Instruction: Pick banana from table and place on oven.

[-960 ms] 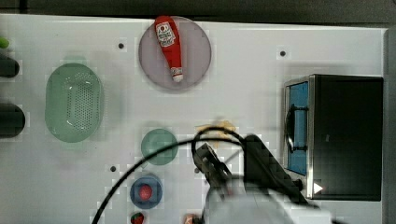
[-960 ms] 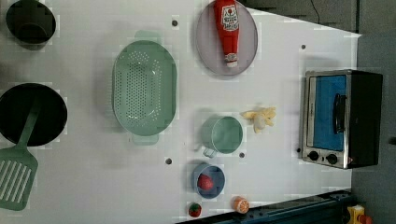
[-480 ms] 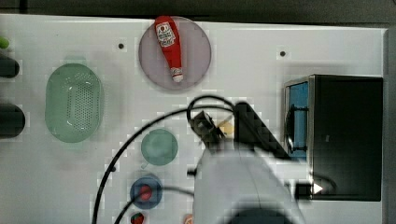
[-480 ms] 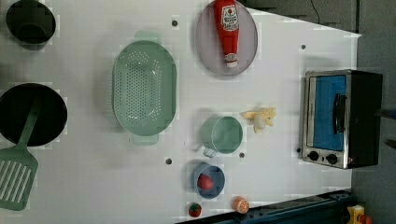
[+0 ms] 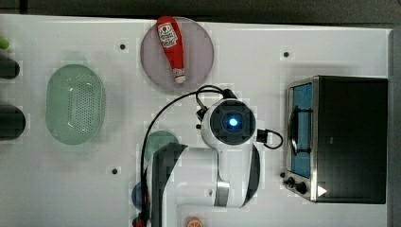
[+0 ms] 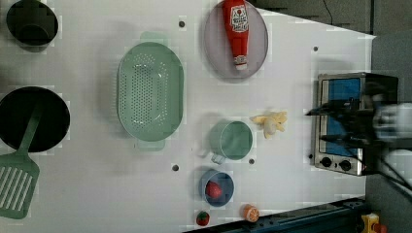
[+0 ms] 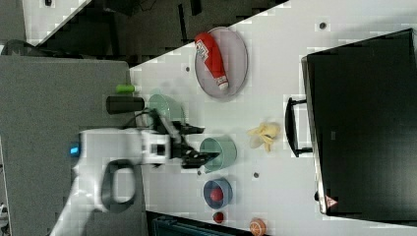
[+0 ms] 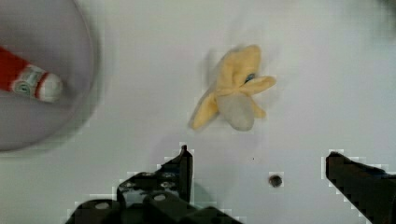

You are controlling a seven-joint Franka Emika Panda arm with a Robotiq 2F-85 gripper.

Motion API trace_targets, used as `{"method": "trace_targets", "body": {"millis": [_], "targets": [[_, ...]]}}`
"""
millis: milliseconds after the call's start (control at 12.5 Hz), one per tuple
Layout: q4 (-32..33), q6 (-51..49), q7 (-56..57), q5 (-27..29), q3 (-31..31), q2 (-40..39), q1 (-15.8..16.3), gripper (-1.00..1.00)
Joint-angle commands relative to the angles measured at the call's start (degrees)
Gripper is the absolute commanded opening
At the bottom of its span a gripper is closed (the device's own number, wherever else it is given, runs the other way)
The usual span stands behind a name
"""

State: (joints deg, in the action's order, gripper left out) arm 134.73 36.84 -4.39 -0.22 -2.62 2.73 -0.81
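Note:
The banana [image 8: 236, 93], pale yellow with splayed peel strips, lies on the white table [image 6: 291, 73] between the green cup [image 6: 232, 141] and the oven [image 6: 340, 97]. It also shows in the left view [image 6: 269, 122] and the right view [image 7: 264, 135]. My gripper [image 8: 261, 163] hangs open above the table, nothing between its fingers, with the banana a little beyond the fingertips. In the top view my arm's wrist [image 5: 231, 122] covers the banana. The oven [image 5: 350, 137] stands at the top view's right, its black top bare.
A red ketchup bottle [image 5: 171, 47] lies on a grey plate [image 5: 201, 52]. A green colander [image 5: 74, 109] sits at the top view's left. A blue bowl [image 6: 216, 187] with a red fruit, an orange [image 6: 250, 212] and a black pan with spatula [image 6: 29, 126] are nearby.
My arm has swung up from the top view's bottom edge to hang over the banana, hiding it there. It has come into the left view from the right. The banana has not moved.

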Motion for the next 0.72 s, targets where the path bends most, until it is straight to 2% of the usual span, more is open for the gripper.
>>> {"method": "trace_targets", "body": {"millis": [80,720], "targets": [[1.0,7.7,-0.4,-0.3,-1.7,-2.9,-0.7,1.0],[5.9,25.2,-0.3,-0.3,-2.6,-16.5,-0.7,1.0]]}}
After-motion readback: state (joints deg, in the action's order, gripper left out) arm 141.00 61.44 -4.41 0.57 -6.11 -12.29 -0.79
